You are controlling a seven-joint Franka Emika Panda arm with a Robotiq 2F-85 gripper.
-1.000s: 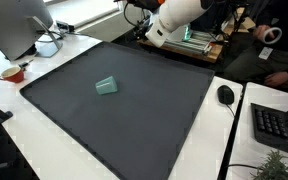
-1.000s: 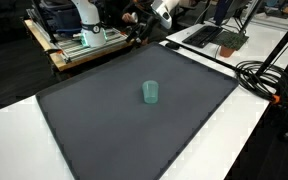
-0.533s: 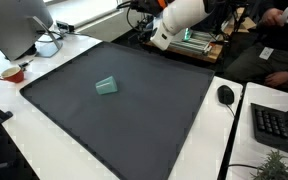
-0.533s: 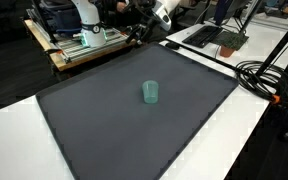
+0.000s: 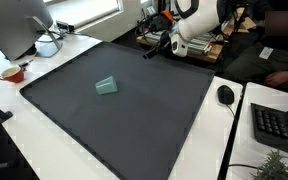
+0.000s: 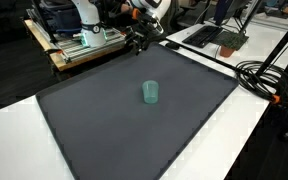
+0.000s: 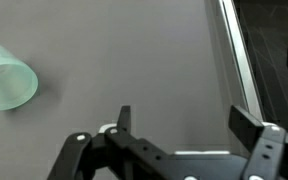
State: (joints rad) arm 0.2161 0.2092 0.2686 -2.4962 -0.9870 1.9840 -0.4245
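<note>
Item: translucent teal plastic cup [image 6: 151, 92], seen in both exterior views [image 5: 106, 86] and at the left edge of the wrist view [image 7: 6, 77].
Cup location: on the dark grey mat [image 6: 104, 135], near its middle, with bare mat on every side; it lies on its side in an exterior view.
Tool: Robotiq gripper [image 7: 181, 120] on a white Panda arm [image 5: 199, 18].
Tool state: fingers [image 7: 124, 118] spread wide with nothing between them, only mat surface showing in the gap.
Tool location: above the far edge of the mat in both exterior views [image 5: 154, 48] [image 6: 136, 40], well apart from the cup.
Tool-to-cup relation: not touching; in the wrist view the cup lies off to the left of the fingers, outside the gap.
Support: white table [image 5: 44, 60] around the mat.
Nearby, beside the mat: black computer mouse [image 5: 225, 95] and black keyboard [image 5: 279, 125].
Nearby, opposite side: monitor [image 5: 19, 25] and a small red mug [image 5: 12, 73].
Nearby, table edge: bundle of black cables [image 6: 259, 75].
</note>
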